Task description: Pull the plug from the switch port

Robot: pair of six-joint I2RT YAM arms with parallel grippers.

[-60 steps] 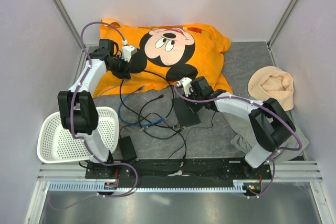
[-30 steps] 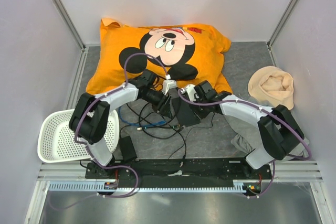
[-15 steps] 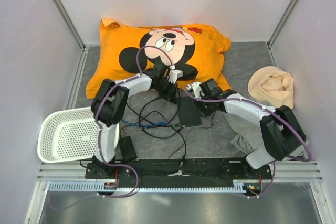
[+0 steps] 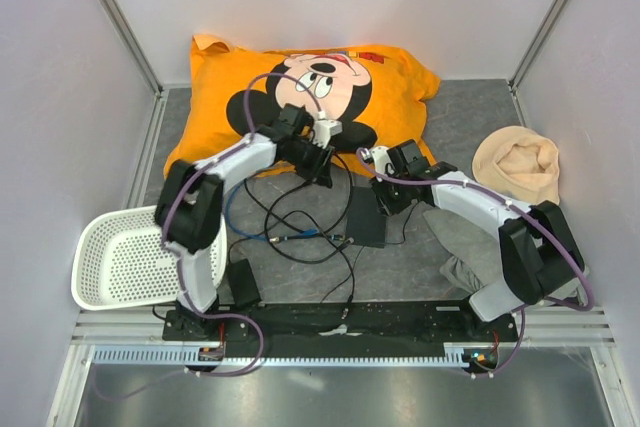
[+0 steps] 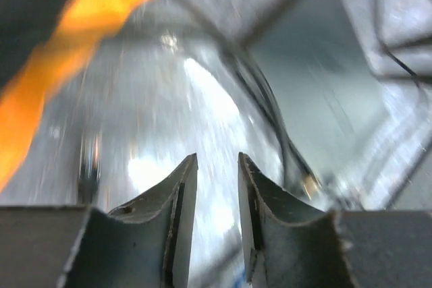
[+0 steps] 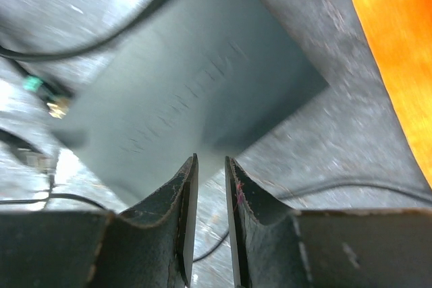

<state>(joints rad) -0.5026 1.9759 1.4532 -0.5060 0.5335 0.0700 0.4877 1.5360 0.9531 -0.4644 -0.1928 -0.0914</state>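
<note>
The switch box [image 4: 365, 215] lies between the arms, with plugs [image 4: 341, 240] seated at its near-left corner. The left gripper [image 5: 216, 161] and right gripper [image 6: 211, 161] are seen narrowly parted and empty. Unbraced, the box could be dragged along by the cable [image 4: 310, 238].

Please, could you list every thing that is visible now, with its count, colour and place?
pillow: 1, orange, cartoon mouse, far side
flat box: 1, black, centre
cables: several, black, around box
cable: 1, blue, left of box
power brick: 1, black, beside basket
basket: 1, white, near left
hat: 1, beige, right
cloth: 1, grey, near right
left gripper: 1, dark, open, empty, by pillow edge
right gripper: 1, dark, open, empty, over box
</note>
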